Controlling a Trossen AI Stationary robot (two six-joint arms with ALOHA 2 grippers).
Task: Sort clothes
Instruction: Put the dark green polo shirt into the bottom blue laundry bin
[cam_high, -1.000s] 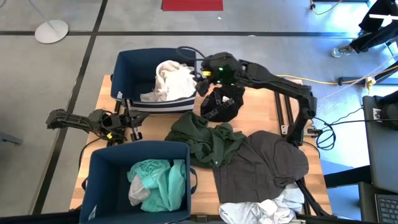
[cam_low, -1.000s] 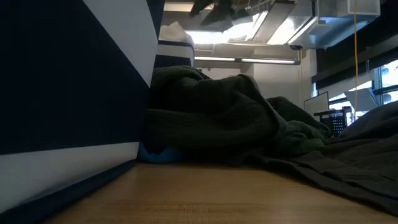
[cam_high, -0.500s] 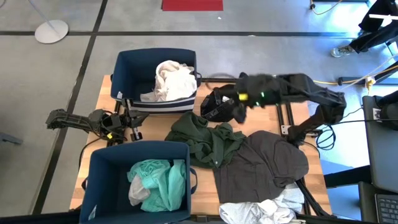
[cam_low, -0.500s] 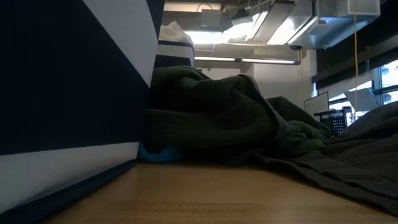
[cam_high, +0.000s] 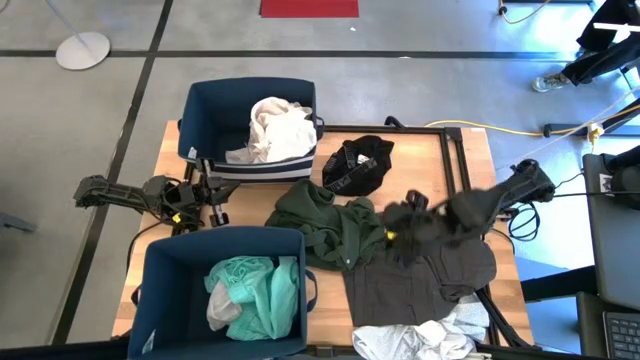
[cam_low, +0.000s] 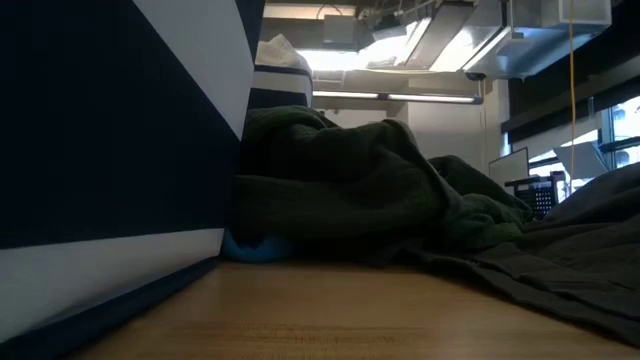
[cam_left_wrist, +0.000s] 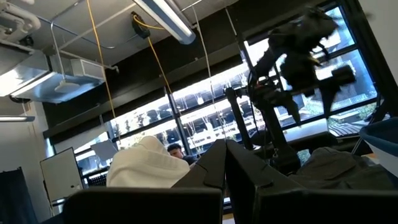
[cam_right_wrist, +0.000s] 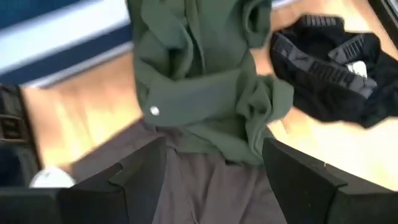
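1. I see the table (cam_high: 420, 150) with two bins (cam_high: 215, 105).
2. Grey garment (cam_high: 440, 275) lies right, green one (cam_high: 330, 225) at centre, black one (cam_high: 358, 165) beyond.
3. My right gripper (cam_high: 400, 235) hangs open over the grey and green.
4. My left gripper (cam_high: 215, 190) waits left; its fingers are shut.

No readable text in any view. The black garment (cam_right_wrist: 329, 68) carries pale markings along its band and a small white tag, but no letters can be made out on either. The dark green garment (cam_right_wrist: 205, 87) shows one small pale round dot, no lettering on it. The dark blue bin (cam_high: 215, 110) has a plain white stripe, unmarked. Screens beyond the table are too small to read.
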